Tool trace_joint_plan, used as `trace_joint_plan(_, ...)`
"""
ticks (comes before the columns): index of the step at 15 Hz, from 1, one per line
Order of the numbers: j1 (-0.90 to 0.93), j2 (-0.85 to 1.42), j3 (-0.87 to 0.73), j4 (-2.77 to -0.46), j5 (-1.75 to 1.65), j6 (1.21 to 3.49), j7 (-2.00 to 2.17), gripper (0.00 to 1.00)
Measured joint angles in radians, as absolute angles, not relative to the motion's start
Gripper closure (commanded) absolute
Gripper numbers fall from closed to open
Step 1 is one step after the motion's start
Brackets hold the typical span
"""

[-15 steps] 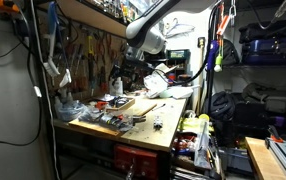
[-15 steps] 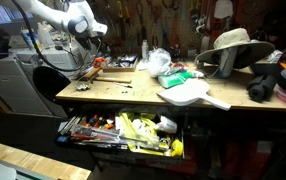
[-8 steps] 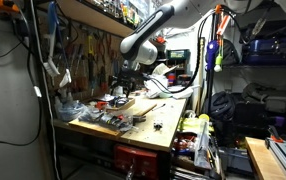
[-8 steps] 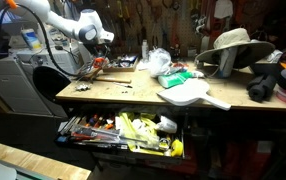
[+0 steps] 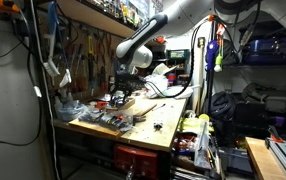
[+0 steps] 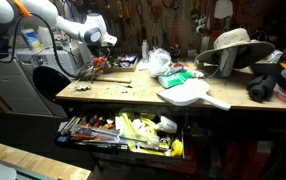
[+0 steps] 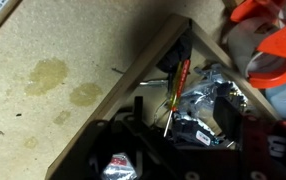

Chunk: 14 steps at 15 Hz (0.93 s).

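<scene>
My gripper point(image 7: 183, 112) comes in from the bottom of the wrist view, its two dark fingers point(image 7: 226, 112) spread apart and holding nothing I can make out. It hangs low over an open wooden tray of tools and parts. A screwdriver point(image 7: 176, 85) with a red and yellow handle lies just ahead of the jaws, beside crinkled silver wrapping point(image 7: 208, 85). In both exterior views the gripper point(image 5: 121, 92) point(image 6: 99, 54) is down over the cluttered far end of the workbench point(image 6: 133, 88).
An orange tape dispenser point(image 7: 268, 40) sits at the upper right of the wrist view. The bench carries a hat point(image 6: 233, 45), a white paddle-shaped piece point(image 6: 193, 95) and loose tools. An open drawer point(image 6: 123, 130) full of tools juts out below. Tools hang on the wall point(image 5: 88, 50).
The arm has swung toward the wall end of the bench and lowered, bringing the gripper down close over the wooden tray and clutter.
</scene>
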State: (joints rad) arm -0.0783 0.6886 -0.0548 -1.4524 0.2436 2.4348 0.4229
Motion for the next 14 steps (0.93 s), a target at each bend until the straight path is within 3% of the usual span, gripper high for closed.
trace_joint_plan(1,-0.078,0.697,-0.056,-1.439,0.244,2.421,0.428,0.52)
trace_joint_plan(2,-0.078,0.703,-0.057,-1.428,0.244,2.407,0.43,0.46)
trace_joint_plan(3,-0.078,0.709,-0.058,-1.417,0.244,2.395,0.432,0.48)
trace_joint_plan(4,-0.078,0.715,-0.059,-1.408,0.244,2.386,0.432,0.56)
trace_joint_plan(5,-0.078,0.721,-0.059,-1.399,0.244,2.382,0.433,0.53)
trace_joint_plan(6,-0.078,0.727,-0.059,-1.388,0.244,2.378,0.433,0.6)
trace_joint_plan(8,-0.078,0.74,-0.059,-1.371,0.244,2.371,0.434,0.61)
trace_joint_plan(9,-0.078,0.747,-0.06,-1.362,0.244,2.368,0.434,0.69)
trace_joint_plan(10,-0.078,0.754,-0.061,-1.354,0.244,2.366,0.435,0.66)
trace_joint_plan(14,-0.078,0.783,-0.064,-1.322,0.243,2.351,0.447,0.74)
